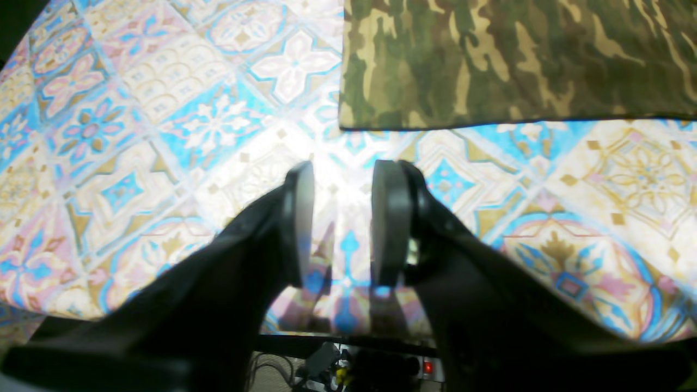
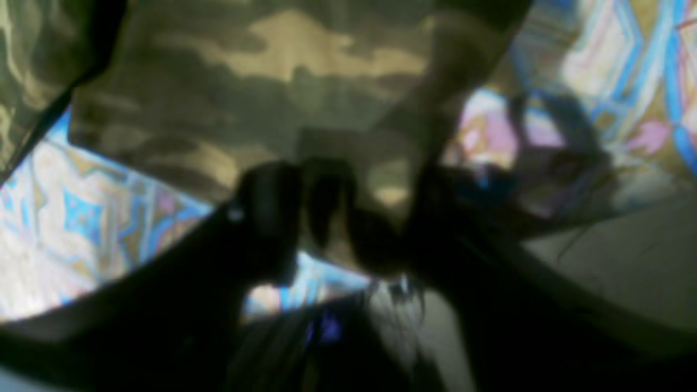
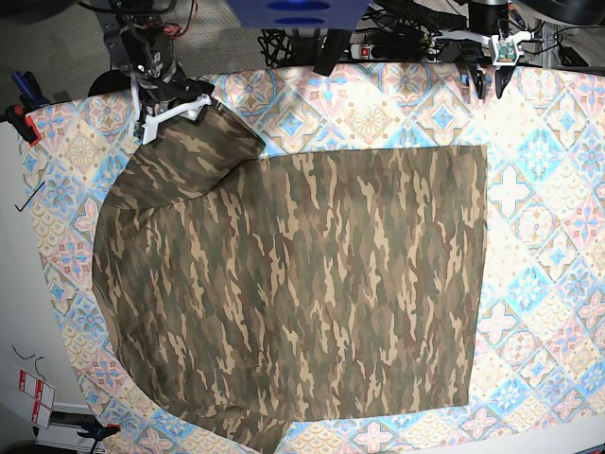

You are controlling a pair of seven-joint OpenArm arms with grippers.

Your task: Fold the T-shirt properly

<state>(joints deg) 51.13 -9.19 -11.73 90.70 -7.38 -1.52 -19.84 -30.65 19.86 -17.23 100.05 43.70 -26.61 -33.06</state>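
Right claw (image 2: pixel 332 218): view dark and blurred; fabric lies between and over the black fingers, which are still apart and closing around the sleeve, with no firm grip yet

Just beyond and to both sides of this claw: soft olive-green, brown and tan camouflage T-shirt (image 3: pixel 302 284), spread mostly flat, sleeve lying mostly flat under the claw, hem end far off

Left claw (image 1: pixel 343 228): jaws apart, flat grey pads (image 1: pixel 389 218) facing each other, nothing between them, hovering over bare cloth; the shirt's straight corner sits ahead and slightly to one side, not touching

Under everything: glossy blue-pink-cream tile-patterned tablecloth (image 1: pixel 163 109)

Handling judgement: light, limp, drapes and slides readily; needs edge or corner pinches, a seam or hem giving best purchase; single-point lifts will sag and crease
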